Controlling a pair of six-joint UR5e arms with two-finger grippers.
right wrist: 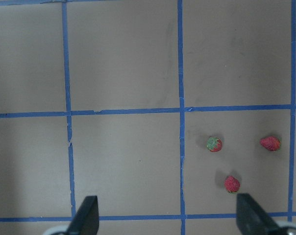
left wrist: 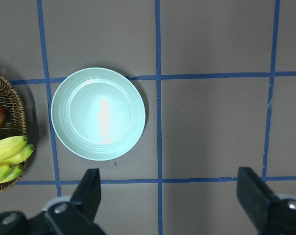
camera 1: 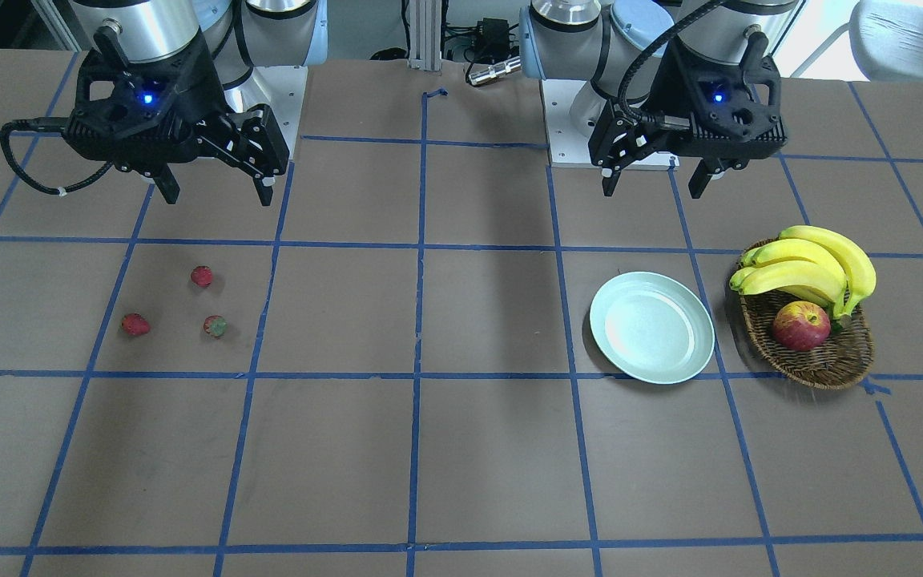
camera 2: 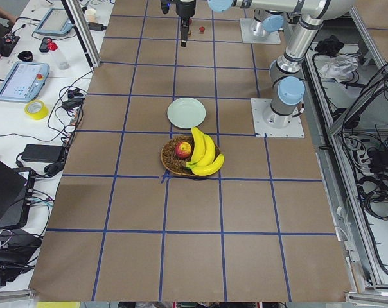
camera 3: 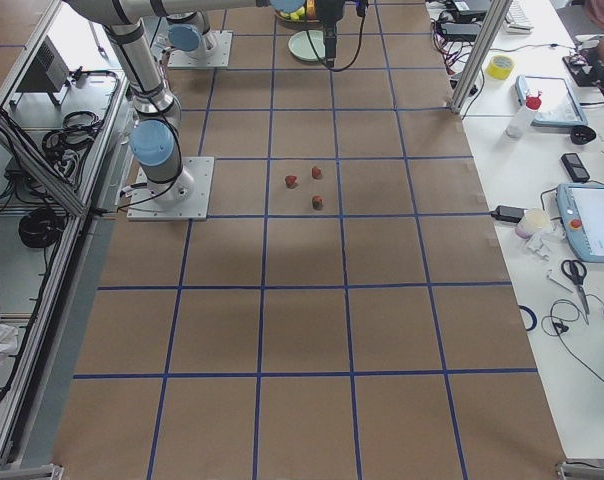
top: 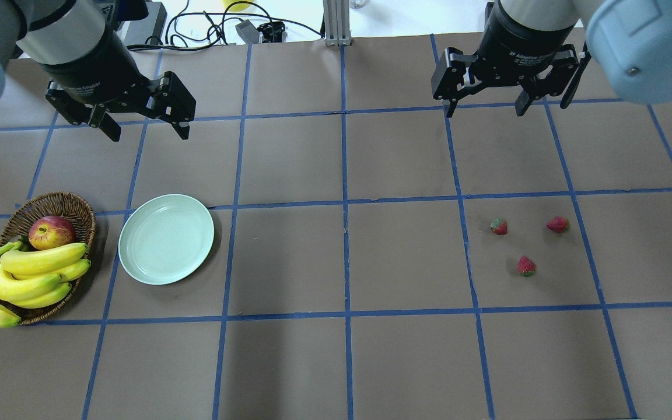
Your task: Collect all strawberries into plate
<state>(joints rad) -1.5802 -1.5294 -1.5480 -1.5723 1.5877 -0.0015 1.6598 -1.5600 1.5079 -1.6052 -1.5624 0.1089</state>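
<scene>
Nothing collected yet

Front-facing view: three strawberries (camera 1: pixel 202 276) lie near the surface's (camera 1: pixel 461 449) left end; the plate (camera 1: pixel 652 327) sits empty toward its right end. Overhead: left pincer (top: pixel 149 131) and right pincer (top: pixel 483 108) hang wide open, empty, presumably ready to fetch

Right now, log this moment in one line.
strawberries: three on table | plate: empty | left fingers: open | right fingers: open | placed: none

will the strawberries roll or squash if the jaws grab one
The strawberries look small and rounded, so a nudge would probably roll them. Likely light and soft; a hard pinch may bruise them. They lie apart, so one should lift alone.
</scene>
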